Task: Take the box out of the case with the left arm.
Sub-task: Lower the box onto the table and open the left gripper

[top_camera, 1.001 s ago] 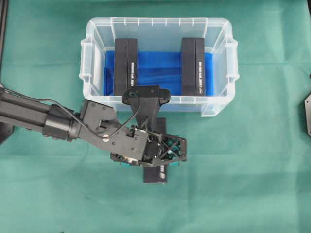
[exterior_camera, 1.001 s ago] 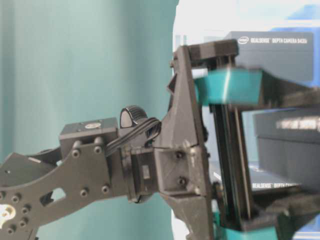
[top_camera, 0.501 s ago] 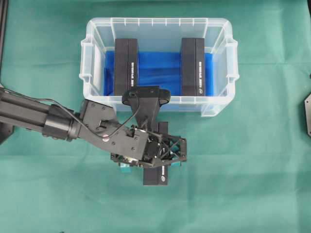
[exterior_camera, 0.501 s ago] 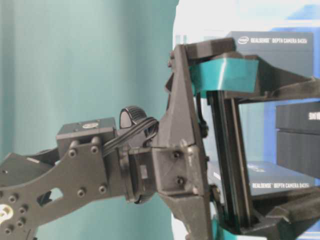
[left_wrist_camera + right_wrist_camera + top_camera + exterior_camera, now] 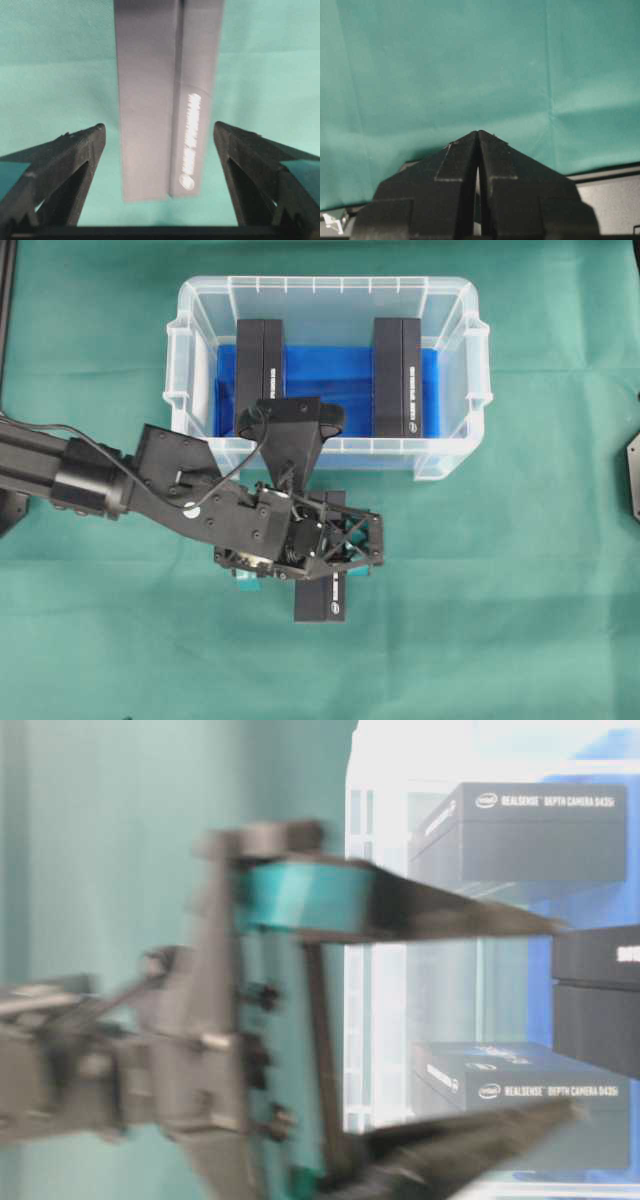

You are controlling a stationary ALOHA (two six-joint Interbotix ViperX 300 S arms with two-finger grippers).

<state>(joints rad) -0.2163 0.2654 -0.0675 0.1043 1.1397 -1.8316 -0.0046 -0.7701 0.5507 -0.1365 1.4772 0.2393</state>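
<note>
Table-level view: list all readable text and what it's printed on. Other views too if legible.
"intel REALSENSE DEPTH CAMERA D435i": side of the upper box in the case, table-level view.
Lower box there: the same text.
Box on the cloth, left wrist view: white lettering and round logo, blurred, unreadable.
Overhead: white print on box edges, too small.
</note>
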